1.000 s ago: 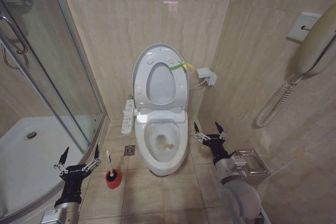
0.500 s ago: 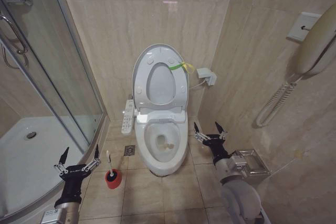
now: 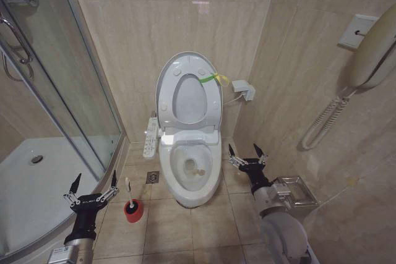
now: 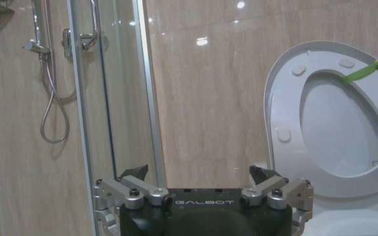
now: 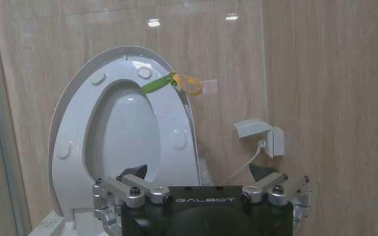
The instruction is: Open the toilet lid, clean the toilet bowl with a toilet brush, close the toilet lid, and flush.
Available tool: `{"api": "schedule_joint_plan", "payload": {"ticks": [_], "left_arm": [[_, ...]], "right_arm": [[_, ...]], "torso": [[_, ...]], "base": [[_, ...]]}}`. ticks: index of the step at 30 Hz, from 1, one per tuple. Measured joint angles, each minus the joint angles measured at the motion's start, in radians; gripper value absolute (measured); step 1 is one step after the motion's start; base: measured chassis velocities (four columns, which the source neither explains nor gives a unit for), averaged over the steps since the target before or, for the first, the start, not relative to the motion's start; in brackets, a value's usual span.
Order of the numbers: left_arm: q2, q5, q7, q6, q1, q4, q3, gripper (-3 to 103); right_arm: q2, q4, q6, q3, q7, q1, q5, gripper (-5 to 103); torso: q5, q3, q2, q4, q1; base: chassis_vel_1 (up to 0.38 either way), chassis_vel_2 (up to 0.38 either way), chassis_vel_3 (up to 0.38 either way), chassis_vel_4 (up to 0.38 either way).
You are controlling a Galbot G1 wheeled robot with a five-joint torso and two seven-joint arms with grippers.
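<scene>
The toilet lid point(image 3: 189, 100) stands raised against the back wall with the ring seat point(image 3: 166, 100) folded up against it and a yellow-green band point(image 3: 213, 78) at its edge. It also shows as the lid point(image 4: 336, 128) in the left wrist view and the lid point(image 5: 120, 132) in the right wrist view. Below it the toilet bowl point(image 3: 189, 195) lies uncovered. The toilet brush point(image 3: 128, 188) stands in a red holder cup point(image 3: 133, 211) on the floor left of the bowl. My left gripper point(image 3: 95, 177) point(image 4: 199, 172) hovers open just left of the brush. My right gripper point(image 3: 243, 149) point(image 5: 198, 169) is open to the right of the bowl.
A curved glass shower door point(image 3: 80, 91) and white tray point(image 3: 31, 177) close off the left. The control panel point(image 3: 150, 137) sits on the bowl's left side, a floor drain point(image 3: 152, 177) beneath it. A wall phone point(image 3: 371, 54), a metal holder point(image 3: 297, 193) and a wall box point(image 3: 244, 89) line the right.
</scene>
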Motion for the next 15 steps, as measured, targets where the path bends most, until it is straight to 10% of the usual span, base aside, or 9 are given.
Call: {"api": "schedule_joint_plan", "payload": {"ticks": [15], "left_arm": [[-0.001, -0.011, 0.005, 0.031, -0.011, -0.009, -0.001, 100]], "right_arm": [[0.0, 0.0, 0.0, 0.0, 0.0, 0.0, 0.0, 100]], "torso": [[0.0, 0.0, 0.0, 0.0002, 0.0]], "base": [[0.0, 0.0, 0.0, 0.0]]}}
